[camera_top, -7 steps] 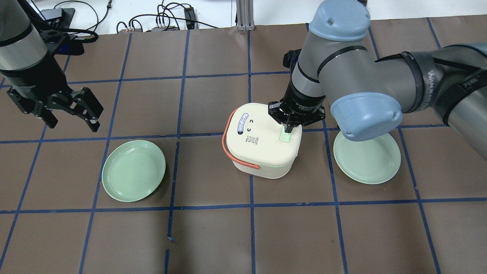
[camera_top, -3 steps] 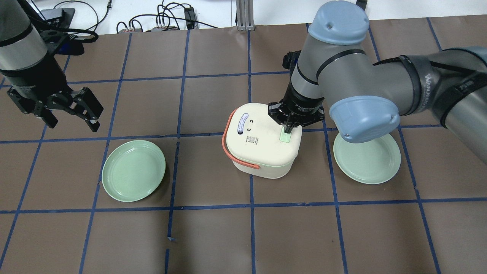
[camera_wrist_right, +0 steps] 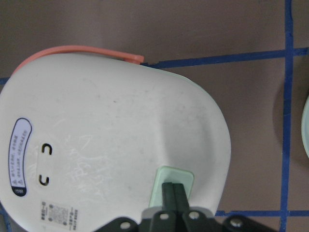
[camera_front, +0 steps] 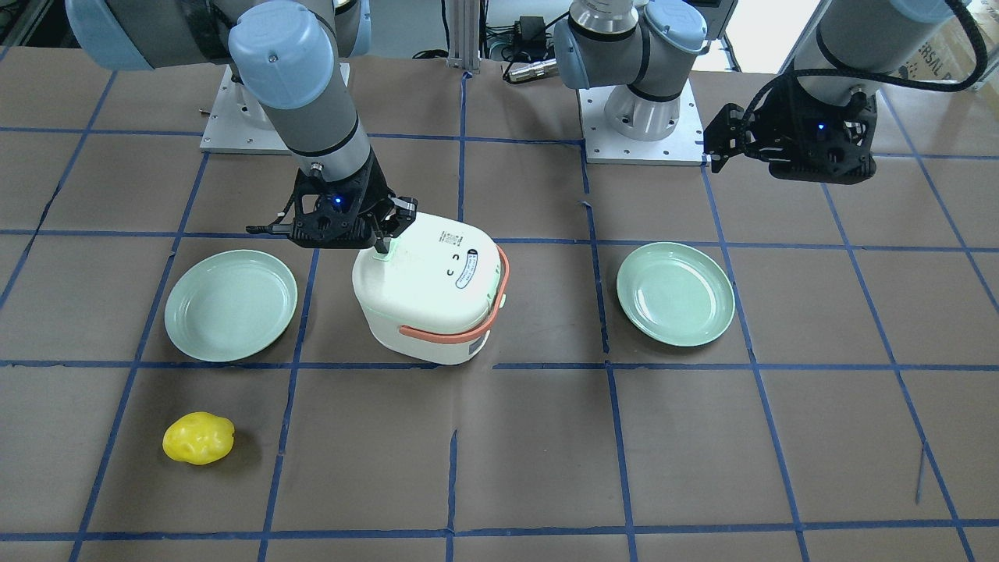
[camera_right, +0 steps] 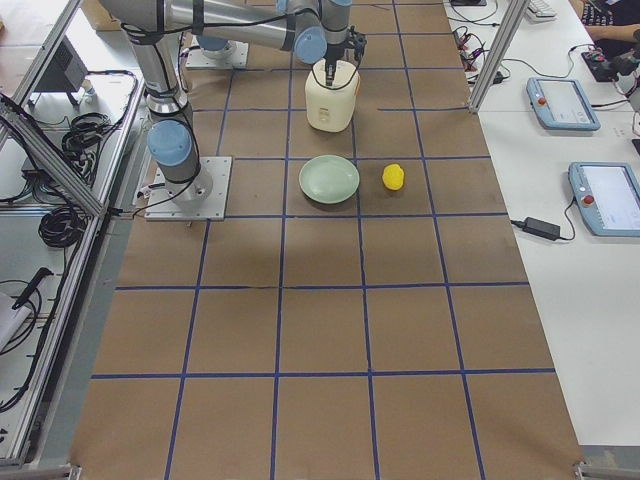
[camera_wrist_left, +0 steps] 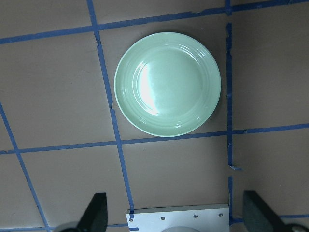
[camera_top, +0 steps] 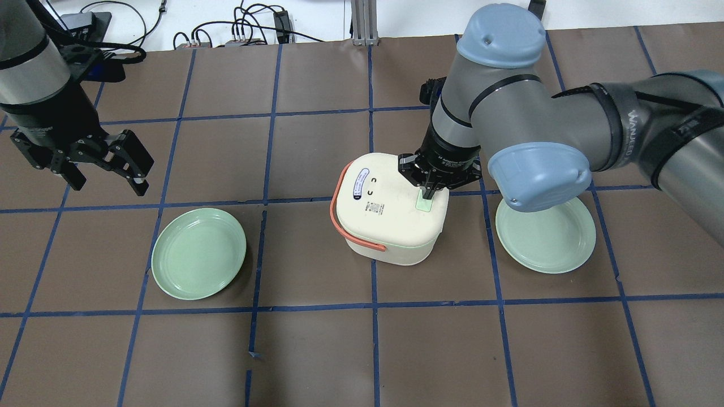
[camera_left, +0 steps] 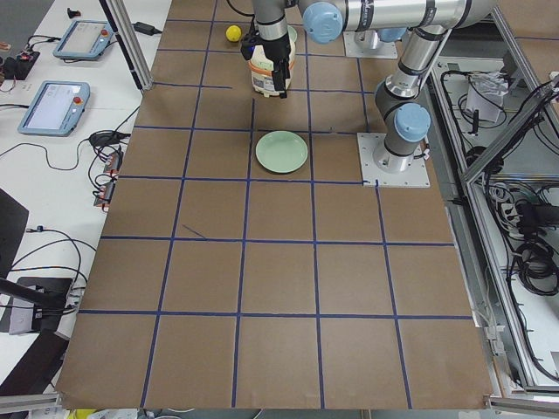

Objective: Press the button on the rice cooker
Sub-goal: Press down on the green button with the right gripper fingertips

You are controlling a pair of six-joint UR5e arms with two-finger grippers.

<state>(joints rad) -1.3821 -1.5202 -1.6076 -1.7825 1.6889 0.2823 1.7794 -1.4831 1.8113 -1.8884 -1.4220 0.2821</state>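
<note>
closed right fingertips are meeting the cooker's mint button

the right gripper (camera_wrist_right: 174, 189) is pointing straight down with its two fingers pinched together, holding nothing. the button (camera_wrist_right: 175, 173), a small pale mint tab, is sitting directly beneath the fingertips at the near edge of the rice cooker's (camera_top: 390, 217) white lid. the tips appear to be touching its half nearer the wrist. the orange handle (camera_top: 339, 217) is lying on the far side of the lid from the hand.

the tab is looking like stiff, smooth plastic, probably sprung with short travel. it is asking for a push on its middle, not a grasp. the cooker is seeming light, so an off-centre press at the lid's edge could tip or slide it.

the left gripper (camera_top: 106, 182) is hanging wide open and empty, well apart from the cooker.
</note>
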